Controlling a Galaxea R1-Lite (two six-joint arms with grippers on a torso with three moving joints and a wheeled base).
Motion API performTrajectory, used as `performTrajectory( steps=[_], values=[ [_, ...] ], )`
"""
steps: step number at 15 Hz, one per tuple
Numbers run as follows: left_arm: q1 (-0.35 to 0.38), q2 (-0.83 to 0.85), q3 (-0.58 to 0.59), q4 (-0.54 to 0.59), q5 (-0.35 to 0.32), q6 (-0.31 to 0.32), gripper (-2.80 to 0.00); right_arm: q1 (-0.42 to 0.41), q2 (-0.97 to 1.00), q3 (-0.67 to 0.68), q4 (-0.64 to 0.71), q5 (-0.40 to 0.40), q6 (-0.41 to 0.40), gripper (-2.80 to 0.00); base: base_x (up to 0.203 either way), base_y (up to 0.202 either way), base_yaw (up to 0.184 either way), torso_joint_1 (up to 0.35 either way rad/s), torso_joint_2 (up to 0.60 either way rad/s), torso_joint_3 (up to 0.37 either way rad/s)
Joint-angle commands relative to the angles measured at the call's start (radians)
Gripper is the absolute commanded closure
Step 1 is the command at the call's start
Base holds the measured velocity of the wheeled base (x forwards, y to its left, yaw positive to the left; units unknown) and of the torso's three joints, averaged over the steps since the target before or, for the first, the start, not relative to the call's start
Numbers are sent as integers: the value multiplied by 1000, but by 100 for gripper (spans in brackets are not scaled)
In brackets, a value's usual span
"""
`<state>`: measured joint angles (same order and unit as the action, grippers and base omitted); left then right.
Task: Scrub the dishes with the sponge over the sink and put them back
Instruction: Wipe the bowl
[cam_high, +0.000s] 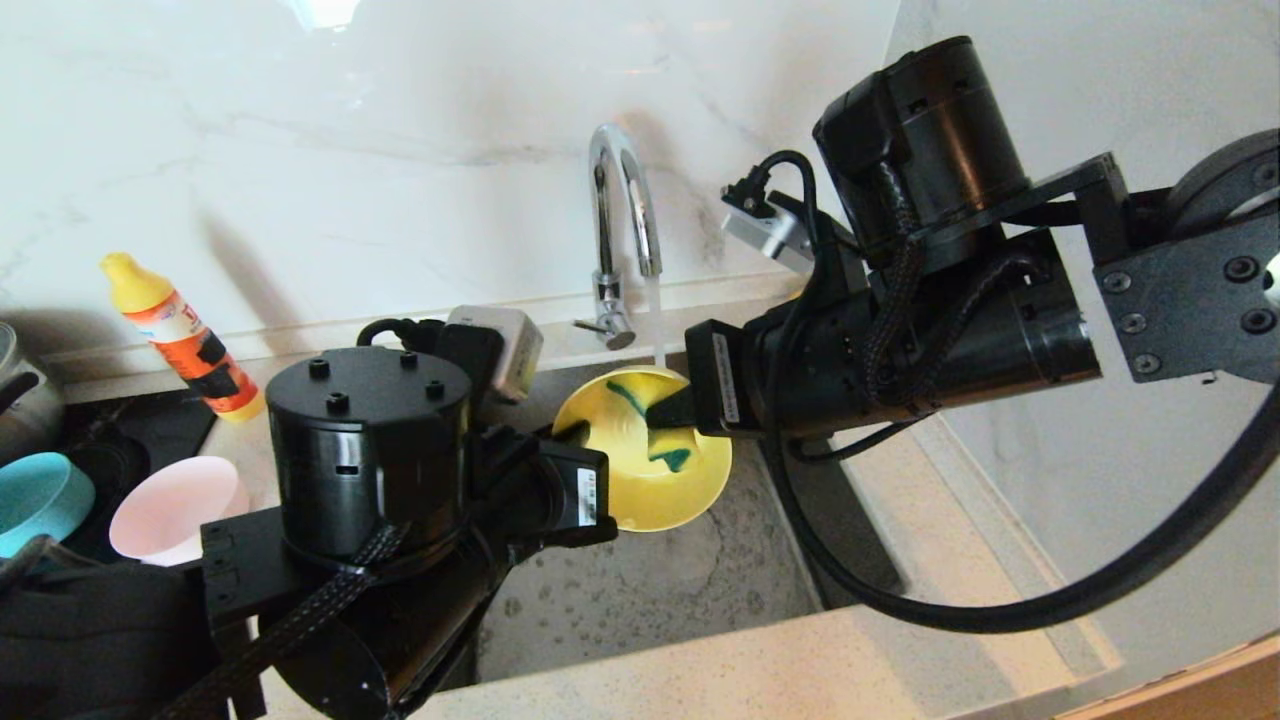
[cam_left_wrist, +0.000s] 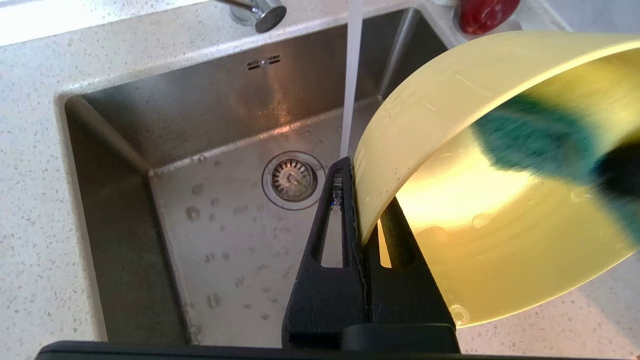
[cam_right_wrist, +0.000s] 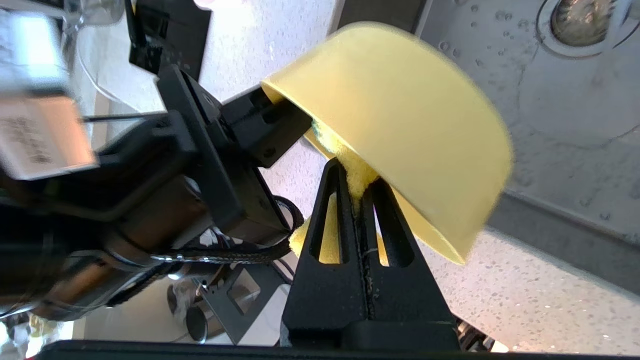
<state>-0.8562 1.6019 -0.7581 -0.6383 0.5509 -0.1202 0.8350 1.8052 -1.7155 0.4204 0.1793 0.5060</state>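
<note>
Gripping yellow bowl rim, left fingers; right fingers apparently pinching sponge, its green visible in every view.

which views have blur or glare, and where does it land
Left wrist view: the sponge is smeared with motion blur inside the yellow bowl, whose inside glows with bright light. Right wrist view: the bowl's far edge is soft and the left arm's white label is blurred. Head view: a bright reflection on the wall at top, a soft shadow behind the orange bottle.
</note>
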Motion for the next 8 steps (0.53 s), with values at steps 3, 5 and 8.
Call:
performTrajectory(
  steps=[3, 5, 8],
  values=[
    [2, 6, 3, -6, 4, -3, 0, -5, -59, 32, 19, 0, 3, 0, 0, 0, 0, 0, 0, 0],
    [2, 3, 2, -12, 4, -6, 0, -13, -81, 71, 35, 1, 2, 0, 0, 0, 0, 0, 0, 0],
    [2, 1, -6, -49, 6, -4, 0, -27, -90, 119, 34, 3, 2, 0, 0, 0, 0, 0, 0, 0]
  ],
)
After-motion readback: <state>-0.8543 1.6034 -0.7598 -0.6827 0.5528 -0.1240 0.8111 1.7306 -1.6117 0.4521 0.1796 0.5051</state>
